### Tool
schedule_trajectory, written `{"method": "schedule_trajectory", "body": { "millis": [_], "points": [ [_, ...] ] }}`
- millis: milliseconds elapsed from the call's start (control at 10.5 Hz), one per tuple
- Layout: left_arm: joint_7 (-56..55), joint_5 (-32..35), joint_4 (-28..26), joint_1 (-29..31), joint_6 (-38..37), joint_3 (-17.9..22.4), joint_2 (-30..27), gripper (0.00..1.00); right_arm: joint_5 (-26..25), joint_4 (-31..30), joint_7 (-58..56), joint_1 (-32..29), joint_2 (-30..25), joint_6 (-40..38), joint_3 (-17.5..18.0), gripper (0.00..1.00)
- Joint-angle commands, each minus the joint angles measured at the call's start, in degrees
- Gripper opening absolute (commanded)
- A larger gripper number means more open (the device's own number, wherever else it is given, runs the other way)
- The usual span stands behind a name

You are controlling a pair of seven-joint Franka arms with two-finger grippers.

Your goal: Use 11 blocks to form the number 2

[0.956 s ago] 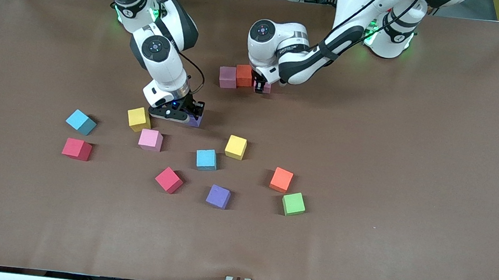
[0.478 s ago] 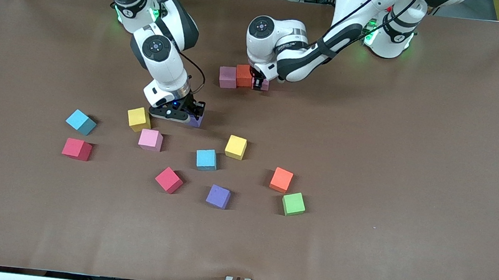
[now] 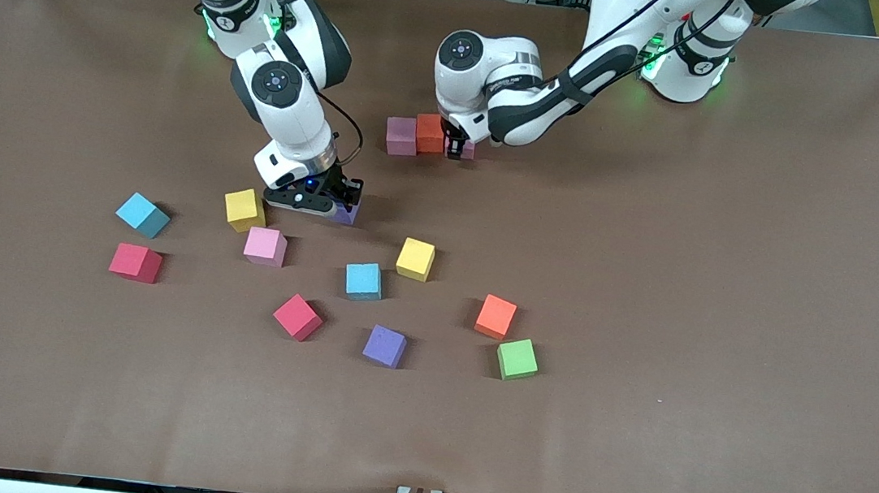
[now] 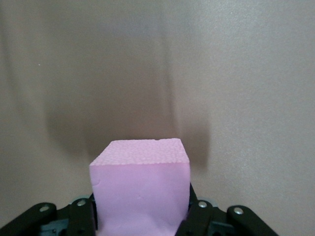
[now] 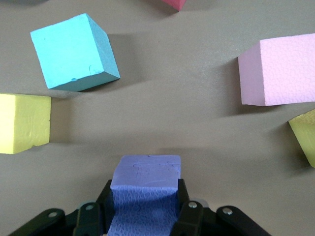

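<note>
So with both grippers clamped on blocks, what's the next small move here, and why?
Probably the left gripper opens and lifts off. Its pink block sits low at the table, next to the orange block and the mauve block, completing a row of three. The right gripper, shut on a purple block near the yellow block, already holds it lifted and is waiting.
</note>
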Motion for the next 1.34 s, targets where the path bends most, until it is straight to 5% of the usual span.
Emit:
{"method": "schedule_trajectory", "body": {
  "millis": [0, 1147, 1242],
  "points": [
    [-25.44, 5.13, -0.94, -0.24, 0.75, -1.55, 0.21, 0.00, -0.34, 1.07, 1.16, 0.25, 0.88, -0.25, 0.10, 0.00],
    [-26.76, 6.10, -0.23, -0.59, 0.84, -2.34, 1.53, 0.01, -0.34, 1.16, 1.16, 0.25, 0.88, -0.33, 0.10, 0.00],
    [-26.76, 6.53, -0.23, -0.59, 0.84, -2.34, 1.53, 0.26, -0.34, 1.24, 1.25, 0.25, 0.88, -0.33, 0.10, 0.00]
  ]
}}
